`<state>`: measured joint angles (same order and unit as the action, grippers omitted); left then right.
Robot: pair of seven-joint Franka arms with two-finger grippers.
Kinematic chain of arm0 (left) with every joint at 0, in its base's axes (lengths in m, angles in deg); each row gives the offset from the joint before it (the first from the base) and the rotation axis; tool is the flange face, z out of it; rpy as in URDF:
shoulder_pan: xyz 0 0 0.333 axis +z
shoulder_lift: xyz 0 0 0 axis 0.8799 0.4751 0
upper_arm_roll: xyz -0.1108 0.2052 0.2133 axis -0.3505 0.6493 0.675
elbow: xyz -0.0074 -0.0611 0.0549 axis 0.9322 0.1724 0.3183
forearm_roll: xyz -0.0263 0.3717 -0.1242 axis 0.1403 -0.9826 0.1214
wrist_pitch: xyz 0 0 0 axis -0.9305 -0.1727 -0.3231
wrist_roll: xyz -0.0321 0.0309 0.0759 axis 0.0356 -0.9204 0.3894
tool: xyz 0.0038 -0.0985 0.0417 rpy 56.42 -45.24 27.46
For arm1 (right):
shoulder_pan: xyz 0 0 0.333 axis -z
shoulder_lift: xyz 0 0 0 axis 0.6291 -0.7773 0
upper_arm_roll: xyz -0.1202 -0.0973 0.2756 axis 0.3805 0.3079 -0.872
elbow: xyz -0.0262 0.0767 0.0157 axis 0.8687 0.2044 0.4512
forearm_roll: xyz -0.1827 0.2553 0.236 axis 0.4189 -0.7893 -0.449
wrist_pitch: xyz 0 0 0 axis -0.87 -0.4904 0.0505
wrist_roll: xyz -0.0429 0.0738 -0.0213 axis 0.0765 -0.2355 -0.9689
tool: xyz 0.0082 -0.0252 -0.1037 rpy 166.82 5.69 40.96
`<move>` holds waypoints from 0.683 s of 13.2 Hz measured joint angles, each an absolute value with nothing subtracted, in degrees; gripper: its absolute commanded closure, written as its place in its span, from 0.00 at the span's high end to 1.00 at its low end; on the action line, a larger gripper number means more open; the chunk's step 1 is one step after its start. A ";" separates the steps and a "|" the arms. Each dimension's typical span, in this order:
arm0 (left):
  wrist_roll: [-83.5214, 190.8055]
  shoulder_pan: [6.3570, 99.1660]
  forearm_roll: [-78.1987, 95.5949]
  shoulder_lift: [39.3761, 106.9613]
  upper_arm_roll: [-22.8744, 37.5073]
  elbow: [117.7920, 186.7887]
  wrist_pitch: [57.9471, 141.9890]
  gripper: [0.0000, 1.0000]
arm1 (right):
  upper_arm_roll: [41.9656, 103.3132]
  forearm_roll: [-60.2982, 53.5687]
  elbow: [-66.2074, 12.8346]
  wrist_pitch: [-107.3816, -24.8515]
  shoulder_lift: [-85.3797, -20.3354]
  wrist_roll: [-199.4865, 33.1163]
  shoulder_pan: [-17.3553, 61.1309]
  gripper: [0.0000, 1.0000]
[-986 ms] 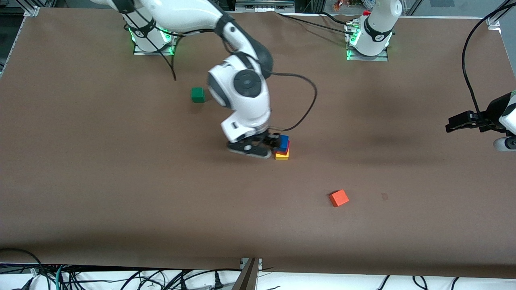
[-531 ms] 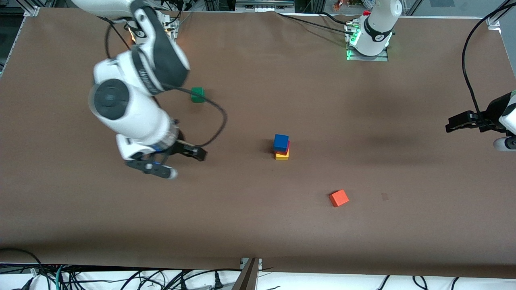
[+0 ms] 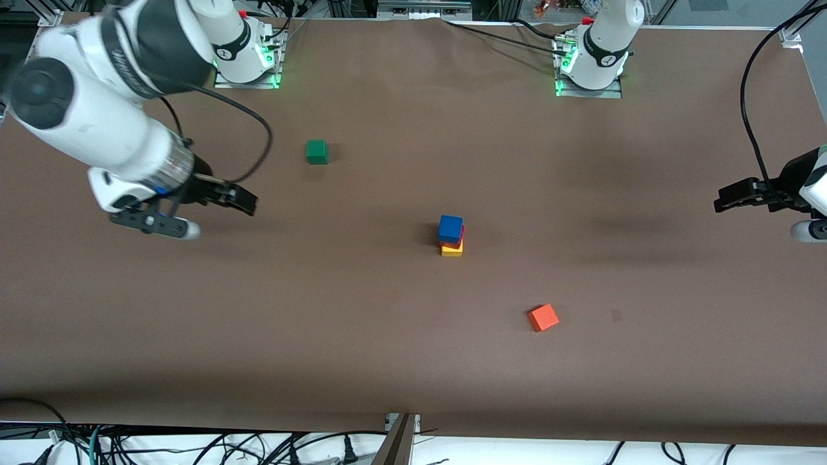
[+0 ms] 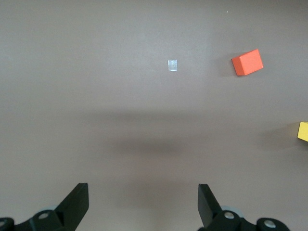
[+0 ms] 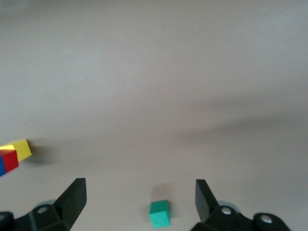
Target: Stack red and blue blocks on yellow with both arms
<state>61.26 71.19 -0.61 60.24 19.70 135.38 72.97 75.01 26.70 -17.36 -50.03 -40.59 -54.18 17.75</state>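
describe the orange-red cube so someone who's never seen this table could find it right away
Start at the three-cube stack in the middle of the brown table: blue on red on yellow. The orange-red cube lies alone on the bare paper, nearer the front camera and toward the left arm's end. It is the only cube turned askew, and brighter than the stack's deep red.

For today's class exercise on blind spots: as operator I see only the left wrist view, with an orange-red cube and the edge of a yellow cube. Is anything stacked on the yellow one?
Observer: Yes. A red cube sits on the yellow cube, with a blue cube on top.
Operator: Is either claw touching that stack?
Observer: No. The right claw hangs open over the table toward the right arm's end; the left claw waits open at the left arm's end.
Operator: Any other cubes?
Observer: A green cube, farther from the front camera than the stack.
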 measured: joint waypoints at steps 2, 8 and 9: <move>61.28 71.19 -0.61 60.24 19.70 135.38 72.97 1.00 | 75.08 27.00 -19.08 -47.97 -37.45 -60.05 20.72 1.00; 61.28 71.19 -0.61 60.24 19.71 135.38 72.97 1.00 | 74.23 31.75 -22.26 -45.59 -31.63 -65.68 23.53 1.00; 61.28 71.19 -0.61 60.24 19.71 135.38 72.97 1.00 | 74.01 31.82 -22.38 -45.59 -31.44 -65.83 23.71 1.00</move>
<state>61.28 71.19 -0.61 60.24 19.71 135.38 72.97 74.01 31.82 -22.38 -45.59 -31.44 -65.83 23.71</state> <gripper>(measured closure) 0.000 0.000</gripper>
